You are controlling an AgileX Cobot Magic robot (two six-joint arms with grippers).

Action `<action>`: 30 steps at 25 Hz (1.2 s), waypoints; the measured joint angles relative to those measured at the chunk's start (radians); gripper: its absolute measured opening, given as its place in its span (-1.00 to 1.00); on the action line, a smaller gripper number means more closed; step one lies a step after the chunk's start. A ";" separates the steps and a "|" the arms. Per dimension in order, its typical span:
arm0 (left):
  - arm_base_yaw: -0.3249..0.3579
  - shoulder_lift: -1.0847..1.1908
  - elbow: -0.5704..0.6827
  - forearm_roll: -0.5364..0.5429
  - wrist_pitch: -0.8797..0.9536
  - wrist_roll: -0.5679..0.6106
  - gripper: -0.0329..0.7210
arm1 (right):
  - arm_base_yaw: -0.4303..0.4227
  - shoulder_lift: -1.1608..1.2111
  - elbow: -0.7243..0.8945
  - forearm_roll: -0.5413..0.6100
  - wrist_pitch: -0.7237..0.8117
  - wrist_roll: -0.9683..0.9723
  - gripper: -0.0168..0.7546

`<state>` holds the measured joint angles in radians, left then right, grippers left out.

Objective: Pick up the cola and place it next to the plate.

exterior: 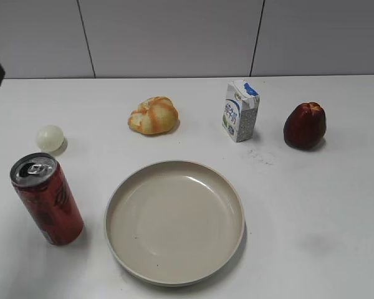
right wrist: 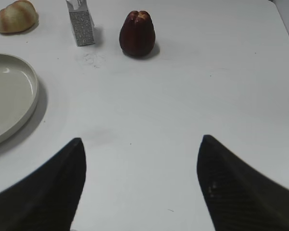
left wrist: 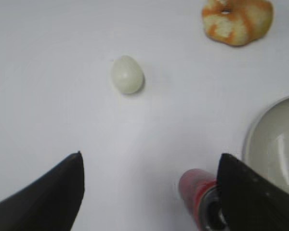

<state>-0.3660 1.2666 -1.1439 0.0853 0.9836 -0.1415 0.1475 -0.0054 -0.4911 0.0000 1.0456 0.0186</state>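
- The cola stood upright on the table, at the front left of the exterior view, close to the plate's left rim but apart from it, with a strip of bare table between them.
- The left gripper hung above the table with its jaws spread wide and nothing between them; in its wrist view the can showed low and right, partly hidden behind the right-hand finger, not centred in the gap.
- The right gripper also stood wide and empty over bare table to the right of the plate, well away from the can.
- By my reading, the step in hand was the withdrawal: the can was already released and standing beside the plate, so the task was done.
- The left arm looked the natural one for the job, being nearest.
- The next move would call for drawing that arm back out of view, leaving the can where it stood beside the plate.
- The can was tall and slim, so a nudge from one finger could tip it; keeping clear of it seemed wise.
- An egg lay behind the can, while a bun, a carton and a dark red fruit stood farther back, all clear of the likely path.
- Free table lay all round the plate.
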 joint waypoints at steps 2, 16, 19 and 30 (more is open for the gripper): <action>0.065 0.000 -0.010 -0.011 0.024 0.049 0.82 | 0.000 0.000 0.000 0.000 0.000 0.000 0.53; 0.414 0.012 -0.028 -0.128 0.228 0.270 0.76 | 0.000 0.000 0.000 0.000 0.000 0.000 0.53; 0.415 -0.007 -0.016 -0.143 0.230 0.272 0.74 | 0.000 0.000 0.000 0.000 0.000 0.000 0.53; 0.415 -0.349 0.305 -0.162 0.234 0.274 0.67 | 0.000 0.000 0.000 0.000 0.000 0.000 0.53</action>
<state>0.0489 0.9172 -0.8389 -0.0772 1.2175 0.1326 0.1475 -0.0054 -0.4911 0.0000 1.0456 0.0186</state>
